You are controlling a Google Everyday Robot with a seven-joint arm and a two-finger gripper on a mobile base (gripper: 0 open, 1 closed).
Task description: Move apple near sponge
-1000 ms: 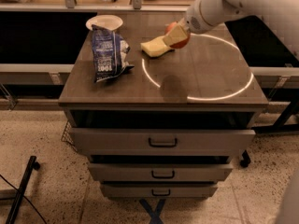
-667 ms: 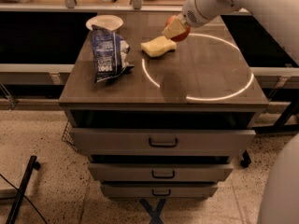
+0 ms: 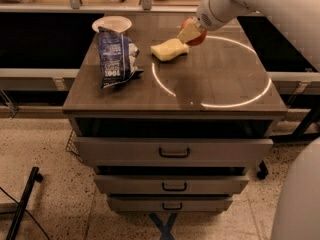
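One pincer (image 3: pixel 191 33) around apple (image 3: pixel 199 37), beside sponge (image 3: pixel 169 49)

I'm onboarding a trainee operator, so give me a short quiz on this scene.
1. True or false: the sponge lies on the white plate.
2. The gripper is at the back of the cabinet top, right of the sponge. What is closest to it? A) snack bag B) apple C) white plate
3. Fill in: the cabinet front shows ___ drawer handles.
Key: 1 false; 2 B; 3 three.
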